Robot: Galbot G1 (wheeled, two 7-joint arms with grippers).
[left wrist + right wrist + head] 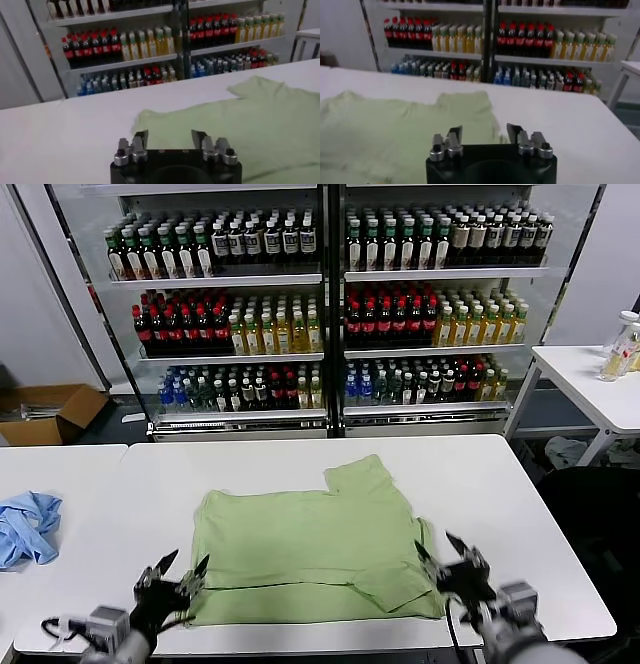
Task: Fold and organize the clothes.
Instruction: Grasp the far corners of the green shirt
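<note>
The light green shirt (305,542) lies flat on the white table (480,484), partly folded, with one sleeve (360,476) sticking out at the far side and a folded flap at its near right. Its heart print is hidden. My left gripper (185,569) is open and empty at the shirt's near left corner, well above the cloth. My right gripper (440,549) is open and empty at the shirt's near right corner. The shirt also shows in the left wrist view (240,115) past the left gripper (170,135), and in the right wrist view (395,130) past the right gripper (484,131).
A smaller light blue garment (25,526) lies crumpled on the table at the far left. Drink coolers full of bottles (320,294) stand behind the table. A second white table (590,384) stands at the back right, and a cardboard box (45,412) is on the floor at the left.
</note>
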